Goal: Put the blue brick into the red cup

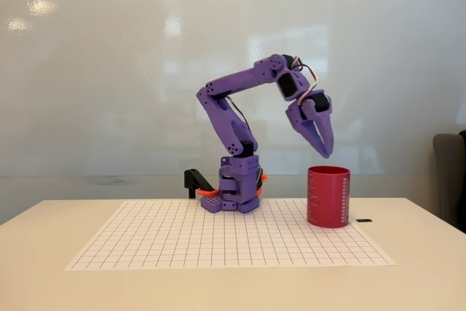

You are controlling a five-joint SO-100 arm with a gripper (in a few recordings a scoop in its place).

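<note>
Standing upright: red cup [328,196]

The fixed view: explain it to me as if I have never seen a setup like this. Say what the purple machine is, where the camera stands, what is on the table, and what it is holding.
The purple machine is a small robot arm bolted at the back of a pale table. The camera stands still in front of the table, looking across it at about table height. At the arm's end is a gripper, two pointed fingers that pinch things; it points downward just above the red cup, its fingers close together. It is holding nothing; no blue brick is visible to me. The cup stands upright on the right edge of a white gridded sheet. A small dark object lies just right of the cup.
</note>
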